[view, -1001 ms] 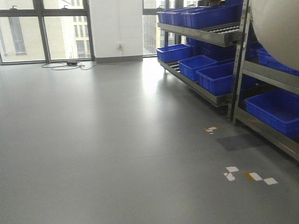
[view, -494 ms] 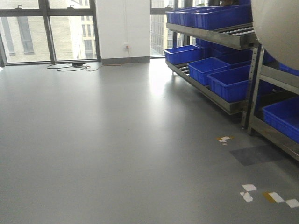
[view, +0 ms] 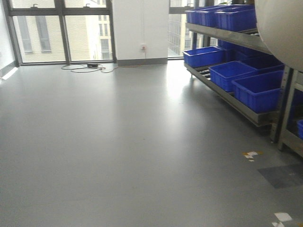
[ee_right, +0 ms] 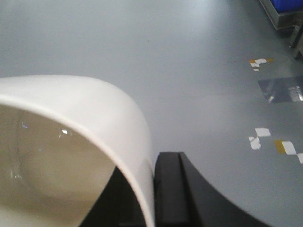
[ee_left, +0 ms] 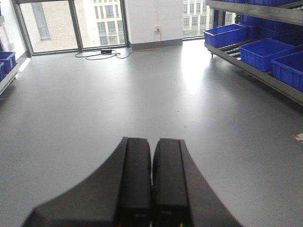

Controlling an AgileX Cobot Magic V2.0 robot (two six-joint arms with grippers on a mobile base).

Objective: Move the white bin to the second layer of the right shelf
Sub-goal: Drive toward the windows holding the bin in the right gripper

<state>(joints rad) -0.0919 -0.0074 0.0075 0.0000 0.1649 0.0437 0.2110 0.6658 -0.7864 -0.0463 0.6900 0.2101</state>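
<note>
The white bin [ee_right: 71,109] fills the lower left of the right wrist view, its mouth facing the camera. My right gripper [ee_right: 147,189] is shut on its wall, with one black finger [ee_right: 168,189] outside and the other inside under the rim. In the front view the bin [view: 281,28] hangs at the top right, above the floor. My left gripper [ee_left: 151,151] is shut, pads together and empty, held over bare floor. Steel rack levels [view: 222,35] run along the right wall. I cannot tell which one is the right shelf second layer.
Blue crates [view: 258,90] fill the rack levels on the right, and a nearer rack post [view: 286,104] stands at the right edge. Tape marks [view: 251,154] and a dark patch [view: 284,175] lie on the grey floor. A cable [view: 87,67] lies by the windows. Another rack with a blue crate [ee_left: 5,61] stands far left.
In the front view the racks, crates and floor tape marks have slid to the right and downward. The white bin keeps its place at the top right of the frame.
</note>
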